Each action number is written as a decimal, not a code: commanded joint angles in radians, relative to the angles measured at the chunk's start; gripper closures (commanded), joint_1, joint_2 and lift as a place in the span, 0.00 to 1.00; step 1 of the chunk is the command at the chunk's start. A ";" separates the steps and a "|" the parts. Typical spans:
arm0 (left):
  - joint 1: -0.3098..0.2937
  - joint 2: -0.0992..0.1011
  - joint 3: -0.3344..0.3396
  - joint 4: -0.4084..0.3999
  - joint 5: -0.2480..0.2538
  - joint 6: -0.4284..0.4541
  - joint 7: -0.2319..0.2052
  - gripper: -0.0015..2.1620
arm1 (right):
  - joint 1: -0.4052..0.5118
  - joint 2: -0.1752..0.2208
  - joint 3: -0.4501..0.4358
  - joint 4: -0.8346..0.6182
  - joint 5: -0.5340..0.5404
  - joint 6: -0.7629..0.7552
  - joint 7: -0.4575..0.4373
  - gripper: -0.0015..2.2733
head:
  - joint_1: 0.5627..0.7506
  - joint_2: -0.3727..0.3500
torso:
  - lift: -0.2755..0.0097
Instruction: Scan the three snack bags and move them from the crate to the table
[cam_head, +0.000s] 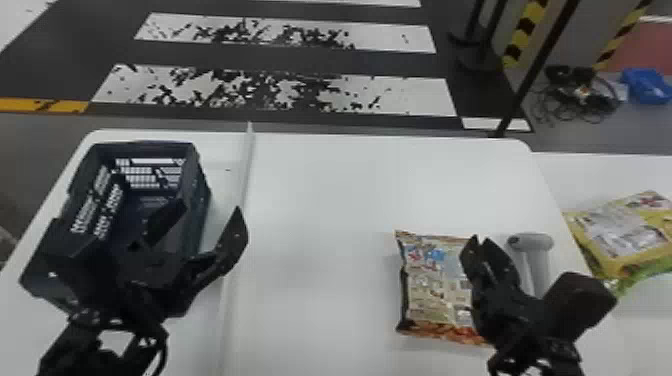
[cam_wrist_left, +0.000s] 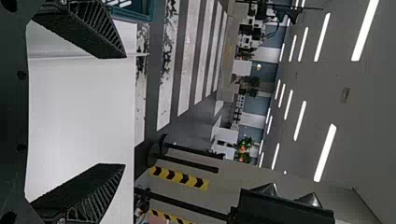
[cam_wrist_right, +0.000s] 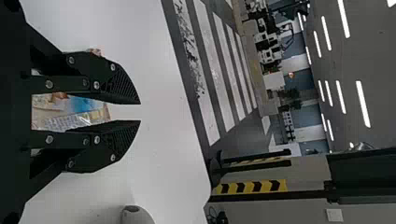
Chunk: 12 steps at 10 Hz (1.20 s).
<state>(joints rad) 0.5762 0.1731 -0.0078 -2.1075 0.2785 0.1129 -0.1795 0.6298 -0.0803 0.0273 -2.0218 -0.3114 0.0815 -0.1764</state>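
Note:
The dark blue crate (cam_head: 200, 187) stands on the table's left; my left gripper hides part of its inside. That left gripper (cam_head: 210, 206) is over the crate's right side, its fingers wide apart; in its wrist view the gripper (cam_wrist_left: 124, 110) holds nothing, and a crate corner (cam_wrist_left: 147, 11) shows. A multicoloured snack bag (cam_head: 435, 290) lies flat on the right of the table. Over its right edge is my right gripper (cam_head: 480, 241), open by a narrow gap. In its wrist view, the bag (cam_wrist_right: 70, 112) appears behind the gap of the gripper (cam_wrist_right: 140, 112).
A grey handheld scanner (cam_head: 531, 245) stands just right of the right gripper. Yellow and green snack bags (cam_head: 625, 240) lie on a second white surface at the far right. A raised seam (cam_head: 240, 195) crosses the white table (cam_head: 325, 200) beside the crate.

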 joint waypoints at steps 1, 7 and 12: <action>0.002 0.000 -0.001 -0.006 0.001 0.000 0.000 0.02 | 0.016 -0.010 -0.072 -0.063 0.018 0.077 0.005 0.01 | 0.70 0.41 | 0.75; 0.014 0.009 0.000 -0.019 0.004 0.000 -0.011 0.02 | -0.045 -0.064 -0.260 0.063 0.127 0.255 0.249 0.03 | 0.70 0.20 | 0.75; 0.045 0.017 0.000 -0.043 -0.004 0.000 -0.009 0.02 | -0.216 -0.122 -0.296 0.310 0.133 0.271 0.351 0.04 | 0.70 0.13 | 0.75</action>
<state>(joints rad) 0.6169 0.1902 -0.0076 -2.1488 0.2775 0.1128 -0.1886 0.4288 -0.1985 -0.2631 -1.7354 -0.1781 0.3608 0.1745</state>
